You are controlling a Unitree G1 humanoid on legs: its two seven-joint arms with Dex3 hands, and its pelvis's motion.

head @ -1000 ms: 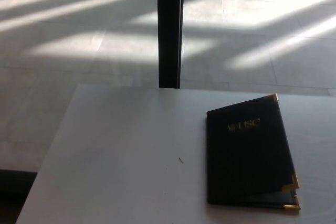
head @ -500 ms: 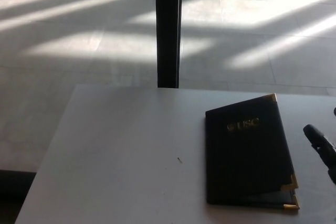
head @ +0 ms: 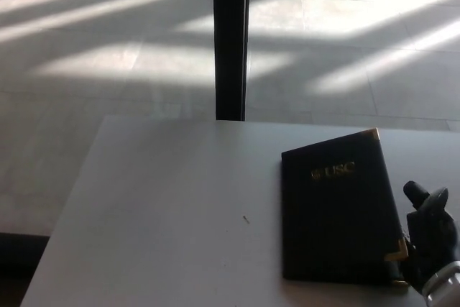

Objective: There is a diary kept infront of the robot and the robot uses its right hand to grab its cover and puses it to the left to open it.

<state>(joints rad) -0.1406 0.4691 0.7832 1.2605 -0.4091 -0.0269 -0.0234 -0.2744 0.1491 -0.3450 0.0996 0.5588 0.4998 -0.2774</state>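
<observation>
A dark diary (head: 338, 210) with gold corner caps and gold "USC" lettering lies closed on the white table (head: 165, 206), right of centre. Its cover sits slightly raised at the near right corner. My right hand (head: 429, 239) is black and comes in from the lower right. It sits right beside the diary's right edge, next to the near gold corner, with its fingers apart and nothing in them. Whether it touches the cover I cannot tell. My left hand does not show.
A black vertical post (head: 231, 41) stands behind the table's far edge. Beyond it is a tiled floor (head: 108, 55) with bands of sunlight. A tiny dark speck (head: 246, 219) lies on the table left of the diary.
My right hand has come into view from the right edge and moved left and nearer to the diary's right edge. The diary has stayed in place.
</observation>
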